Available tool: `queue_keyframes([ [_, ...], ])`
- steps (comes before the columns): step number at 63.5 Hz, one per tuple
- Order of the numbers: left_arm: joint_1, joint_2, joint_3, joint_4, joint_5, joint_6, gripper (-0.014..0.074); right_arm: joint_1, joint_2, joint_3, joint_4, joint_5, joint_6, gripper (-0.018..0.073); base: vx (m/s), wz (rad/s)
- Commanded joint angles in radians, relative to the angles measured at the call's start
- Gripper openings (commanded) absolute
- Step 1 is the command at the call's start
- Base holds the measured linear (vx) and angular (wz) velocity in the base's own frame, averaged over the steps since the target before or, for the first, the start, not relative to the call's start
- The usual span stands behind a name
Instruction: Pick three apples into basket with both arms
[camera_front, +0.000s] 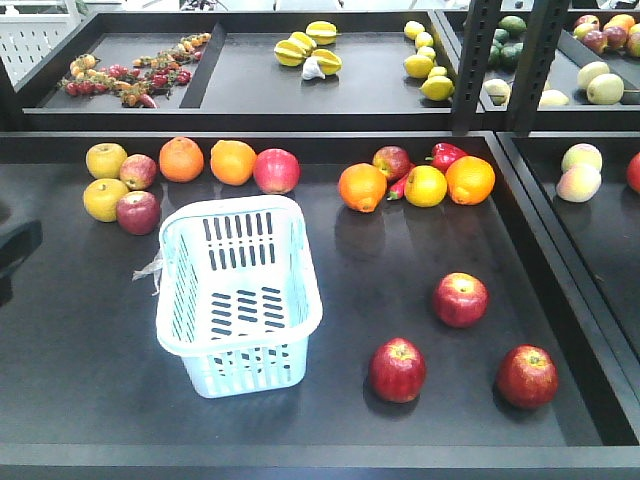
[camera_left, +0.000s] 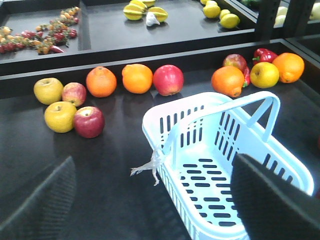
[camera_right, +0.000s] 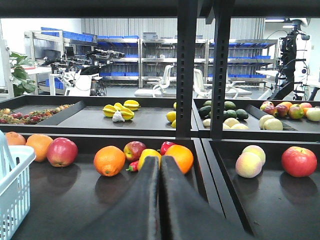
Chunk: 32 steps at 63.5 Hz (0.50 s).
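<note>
Flat black shelf tray (camera_front: 80, 350) below, dull and smooth; on its left half, pale blue-white plastic basket (camera_front: 238, 206), slotted, round-cornered, nothing inside yet. Left gripper (camera_left: 152, 161) spread wide, looking down at the basket; right gripper (camera_right: 160, 162) pressed closed, holding nothing. Right of the basket, well apart, three shiny round dark red apples (camera_front: 460, 299), short stems up. Open the right gripper first; drop over the front-right apple (camera_front: 527, 376); squeeze softly round its middle to guard against slipping on slick skin.

Three dark red apples (camera_front: 460, 299) are lying loose on the counter (camera_front: 80, 380) beside one basket (camera_front: 240, 372); four oranges (camera_front: 181, 159) are sitting along the back, and two yellow apples (camera_front: 106, 160) are sitting at back left.
</note>
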Motion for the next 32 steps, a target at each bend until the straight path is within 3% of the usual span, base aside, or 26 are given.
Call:
queue_keyframes([
  [1,-0.002,-0.049,-0.004,-0.028,-0.085,-0.012,0.0594,-0.007,0.001,0.012,-0.009,-0.083,0.000,-0.0009,0.00,0.00],
  [19,-0.002,-0.070,0.001,-0.028,-0.100,-0.012,0.0594,-0.007,0.001,0.006,0.006,-0.126,0.036,-0.0009,0.00,0.00],
  [32,-0.002,-0.070,0.001,-0.028,-0.093,-0.012,0.0594,-0.007,0.030,-0.126,0.014,0.020,0.062,-0.0009,0.00,0.00],
])
